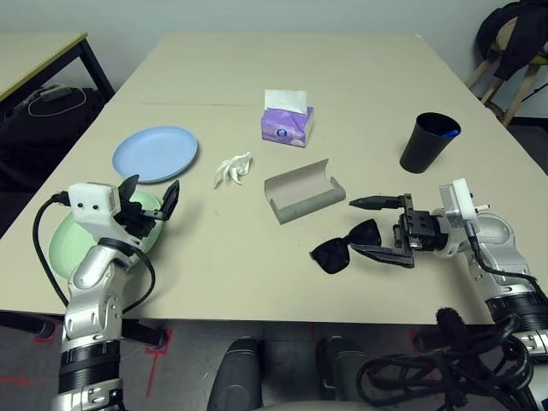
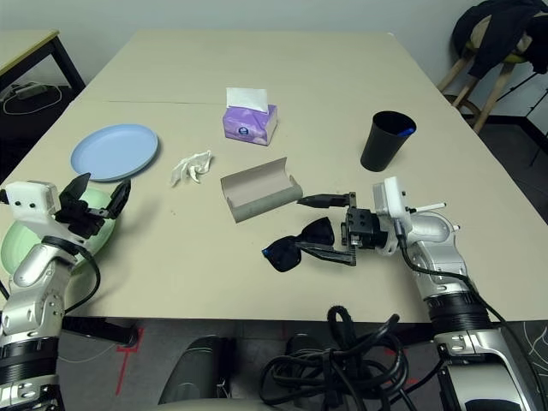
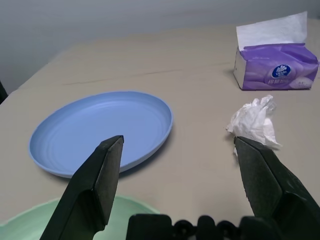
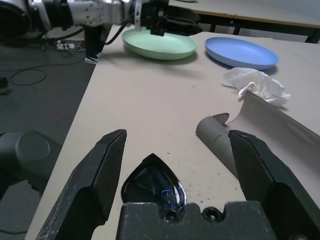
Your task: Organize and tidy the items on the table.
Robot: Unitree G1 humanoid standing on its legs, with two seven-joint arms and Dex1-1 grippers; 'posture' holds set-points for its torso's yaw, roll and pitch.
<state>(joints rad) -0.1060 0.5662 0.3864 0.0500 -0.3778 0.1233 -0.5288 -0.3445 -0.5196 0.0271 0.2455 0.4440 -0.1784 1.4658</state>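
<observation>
On the beige table (image 1: 223,257), black sunglasses (image 1: 342,248) lie near the front edge. My right gripper (image 1: 371,227) is open and straddles their right lens (image 4: 155,182) without closing on it. The grey glasses case (image 1: 304,193) lies open just behind them. A crumpled white tissue (image 1: 233,169) sits left of the case, with the pale blue plate (image 1: 156,152) further left. My left gripper (image 1: 151,204) stands open and empty over the mint green plate (image 1: 64,248); its fingers point towards the blue plate (image 3: 100,130) and the tissue (image 3: 255,122). A black cup (image 1: 428,141) stands at the right.
A purple tissue box (image 1: 287,122) stands mid-table behind the case. A smaller tan table (image 1: 34,51) with black legs is at the far left, a chair (image 1: 514,60) at the far right. Black cables (image 1: 445,368) hang below the table's front edge.
</observation>
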